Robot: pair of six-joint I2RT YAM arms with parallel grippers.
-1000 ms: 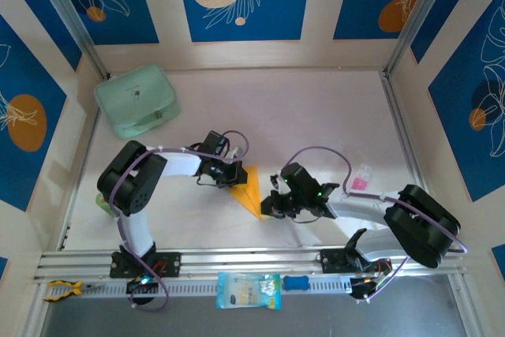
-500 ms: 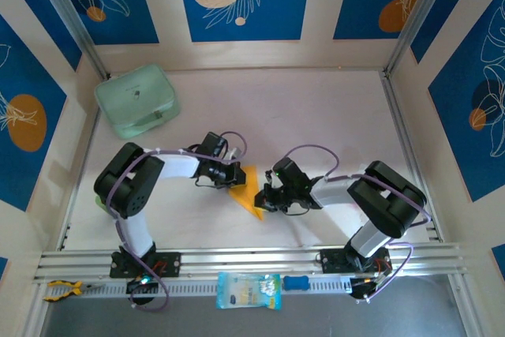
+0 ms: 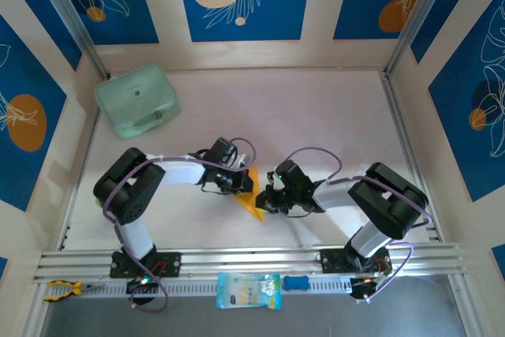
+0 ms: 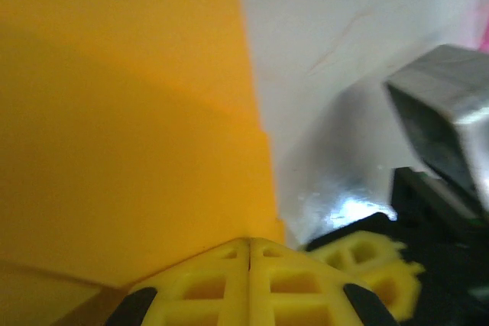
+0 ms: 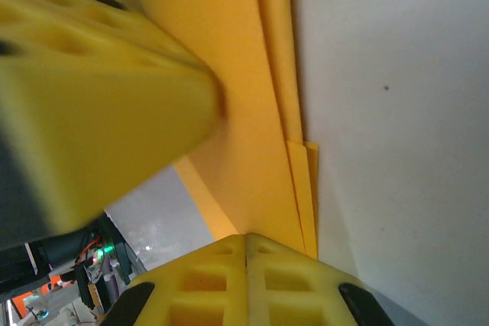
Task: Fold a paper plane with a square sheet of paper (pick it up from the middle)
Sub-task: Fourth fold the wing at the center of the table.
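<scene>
Where the two arms meet, the left gripper (image 3: 246, 185) has its yellow fingers (image 4: 199, 284) pressed together, tips resting on the sheet of paper (image 3: 252, 200), with nothing between them.
Right gripper (image 3: 266, 197): fingers closed flat against each other, tips against the paper's layered edge, just to the right of the left gripper.
Sheet of paper: orange-yellow, folded into a narrow pointed shape, lying on the white surface (image 3: 316, 116) under and between both grippers, point toward the arm bases.
Mint-green case (image 3: 136, 102): well apart, far behind and to the left of the left gripper.
Pale blue packet (image 3: 248, 290): on the near rail, beyond the arm bases from both grippers.
</scene>
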